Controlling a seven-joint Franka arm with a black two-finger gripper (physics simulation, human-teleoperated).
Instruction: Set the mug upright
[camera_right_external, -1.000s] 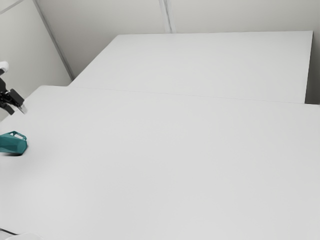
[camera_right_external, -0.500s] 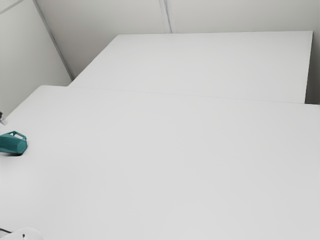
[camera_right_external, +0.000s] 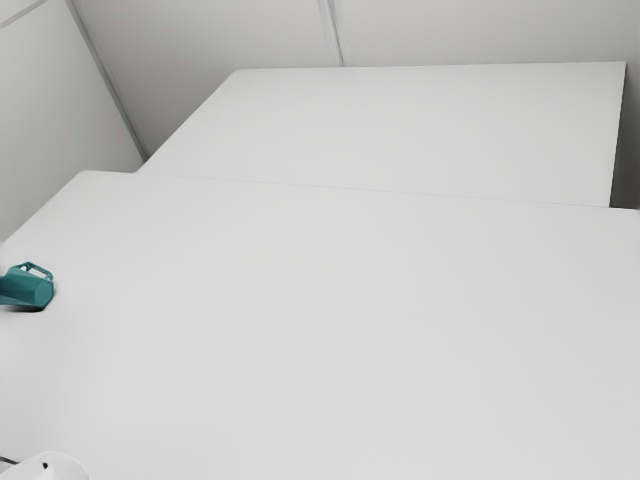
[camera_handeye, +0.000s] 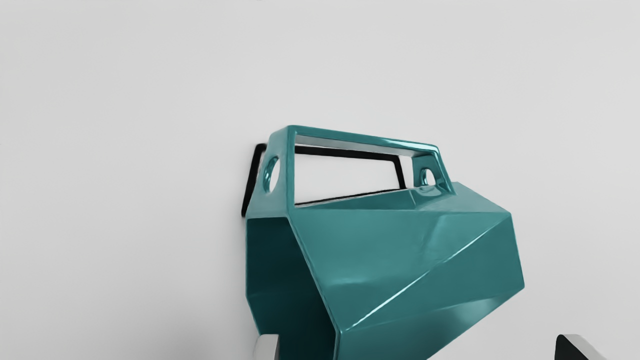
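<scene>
A teal faceted mug (camera_right_external: 27, 288) lies on its side at the exterior view's left edge, partly cut off by it. In the wrist view the mug (camera_handeye: 400, 250) shows its dark open mouth on one side and its angular handle raised along its flank. My gripper (camera_handeye: 417, 347) is open over the mug, its two fingertips wide apart, one by the mouth end and the other out beyond the body. Neither finger is seen pressing on the mug from two sides.
The mug rests on a broad white table (camera_right_external: 330, 320). Behind stands another white surface (camera_right_external: 400, 130). A white rounded object (camera_right_external: 50, 468) with a dark cable is at the exterior view's lower left corner.
In the exterior view my gripper has moved left, out past the edge. The white rounded object at the lower left has come further in. The mug has not visibly moved.
</scene>
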